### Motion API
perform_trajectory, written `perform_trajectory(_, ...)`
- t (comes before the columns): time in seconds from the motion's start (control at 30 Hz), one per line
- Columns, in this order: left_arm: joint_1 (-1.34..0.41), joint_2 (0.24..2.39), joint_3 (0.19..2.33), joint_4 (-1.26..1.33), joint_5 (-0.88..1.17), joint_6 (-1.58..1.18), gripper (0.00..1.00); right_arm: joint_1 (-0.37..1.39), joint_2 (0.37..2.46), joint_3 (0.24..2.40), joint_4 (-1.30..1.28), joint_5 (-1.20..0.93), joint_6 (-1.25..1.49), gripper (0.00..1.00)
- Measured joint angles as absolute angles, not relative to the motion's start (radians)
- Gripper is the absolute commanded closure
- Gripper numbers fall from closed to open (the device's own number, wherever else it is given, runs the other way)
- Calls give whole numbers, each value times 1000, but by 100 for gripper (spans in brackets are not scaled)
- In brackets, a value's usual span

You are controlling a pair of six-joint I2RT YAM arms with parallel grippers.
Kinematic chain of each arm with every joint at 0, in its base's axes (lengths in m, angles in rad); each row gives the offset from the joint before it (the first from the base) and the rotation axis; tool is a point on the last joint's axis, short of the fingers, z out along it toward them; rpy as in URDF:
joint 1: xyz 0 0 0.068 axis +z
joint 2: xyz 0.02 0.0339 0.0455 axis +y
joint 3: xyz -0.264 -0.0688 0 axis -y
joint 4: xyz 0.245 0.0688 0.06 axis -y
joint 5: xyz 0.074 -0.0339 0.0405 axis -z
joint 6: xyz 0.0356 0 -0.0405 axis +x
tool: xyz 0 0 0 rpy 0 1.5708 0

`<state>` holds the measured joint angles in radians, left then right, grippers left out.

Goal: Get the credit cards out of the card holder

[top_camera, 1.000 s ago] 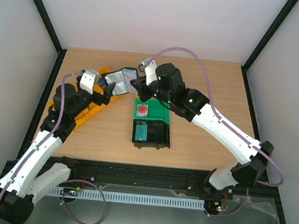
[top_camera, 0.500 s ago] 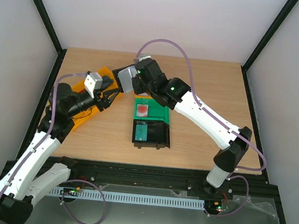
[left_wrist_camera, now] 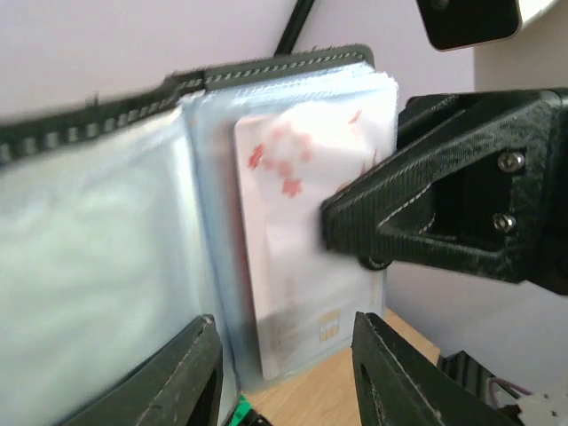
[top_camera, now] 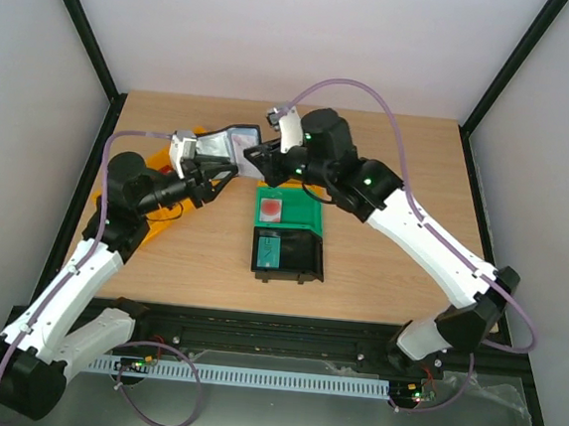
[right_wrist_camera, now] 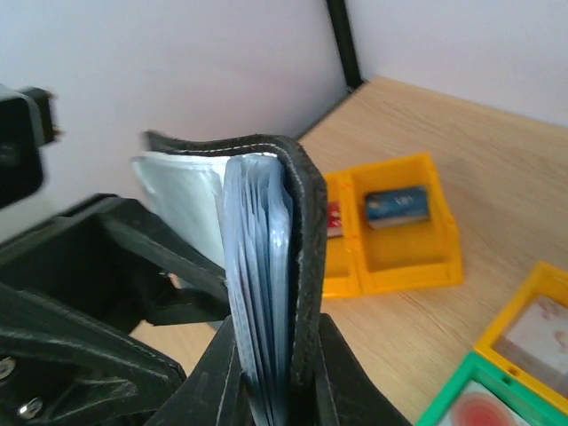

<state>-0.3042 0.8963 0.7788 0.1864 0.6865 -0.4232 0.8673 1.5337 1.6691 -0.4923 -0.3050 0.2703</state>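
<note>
Right gripper (right_wrist_camera: 275, 359) clamped on open card holder (top_camera: 220, 150), upper middle of top view.
Left gripper (left_wrist_camera: 284, 335) fingers apart, flanking the bottom of its clear sleeves (left_wrist_camera: 106, 266).

The card holder (left_wrist_camera: 106, 257) stands open, clear sleeves facing the camera. One sleeve holds a pale card (left_wrist_camera: 293, 266) blotched red. The right gripper (left_wrist_camera: 359, 240) presses on that sleeve's right edge, and the left gripper (left_wrist_camera: 282, 328) has its fingers (left_wrist_camera: 191, 373) apart below, flanking the card's lower end.

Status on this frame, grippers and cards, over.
Right gripper shut on card holder, held aloft. Left gripper open at pale chip card, still sleeved. Nothing blocking.
</note>
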Motion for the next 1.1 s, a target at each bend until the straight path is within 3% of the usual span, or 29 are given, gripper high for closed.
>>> perform_trajectory(0.33,-281,838,791,219,794,-446,54,813,1438,1539,-267,-633,273,98)
perform_trajectory(0.53,-280,808,791,227,826,-437,50,799,1398,1449,-135,-722,305,98)
perform_trajectory(0.67,-274,809,791,257,841,-439,58,799,1390,1415,-65,-719,332,98)
perform_trajectory(0.8,-274,824,799,290,830,-444,73,799,1384,1391,-11,-680,377,98)
perform_trajectory(1.1,-276,842,807,339,746,-446,83,806,1391,1383,58,-605,486,98)
